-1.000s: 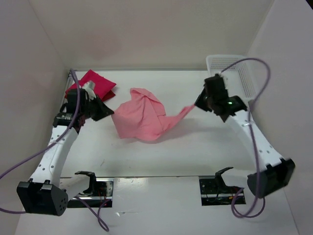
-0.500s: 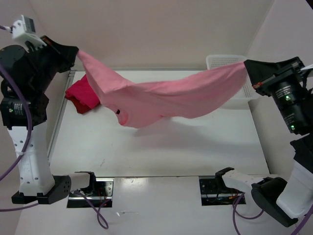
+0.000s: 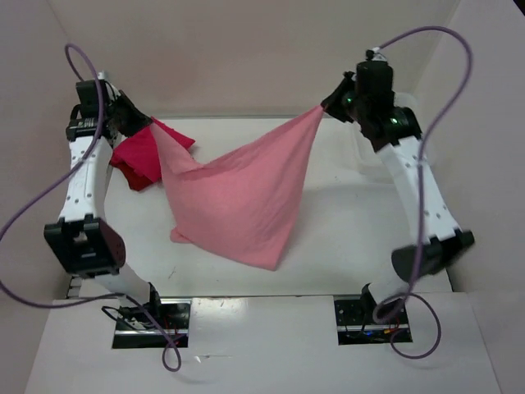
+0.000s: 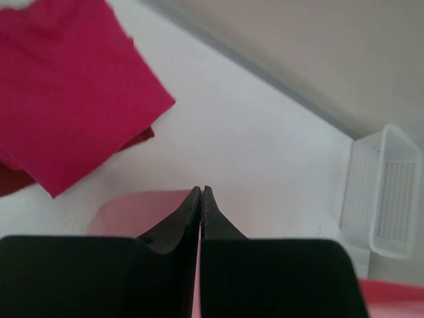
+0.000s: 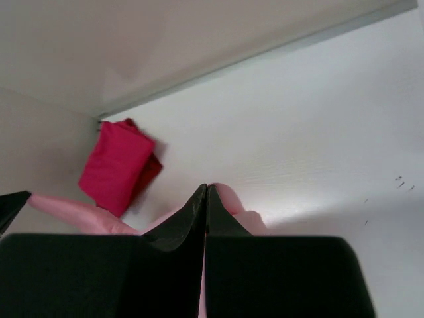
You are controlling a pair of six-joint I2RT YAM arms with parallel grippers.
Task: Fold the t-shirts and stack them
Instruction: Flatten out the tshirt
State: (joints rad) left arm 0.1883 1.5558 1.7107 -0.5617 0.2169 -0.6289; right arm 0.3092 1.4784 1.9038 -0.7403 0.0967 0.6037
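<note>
A white plastic basket (image 4: 383, 192) sits on the table (image 3: 353, 238) far off to the right of the left gripper (image 3: 148, 125); in the left wrist view its perforated floor shows, and in the overhead view the right arm hides nearly all of it. Both arms are raised high over the far part of the table, the left at the far left, the right at the far right, their grippers turned toward each other. The left gripper is clamped tight on one corner of the pink t-shirt (image 3: 238, 197), its fingertips pressed together with pink cloth between and beneath them. The right gripper (image 3: 326, 103) is likewise pinched closed on the opposite corner. The shirt hangs stretched between the two grippers as a broad sagging sheet, its lower point dropping toward the near middle of the table; whether it touches the surface cannot be told. Just below the left gripper, on the table by the far left corner, lies a folded crimson t-shirt (image 3: 146, 149) resting on top of a dark red t-shirt (image 3: 131, 176), well apart from the right gripper.
</note>
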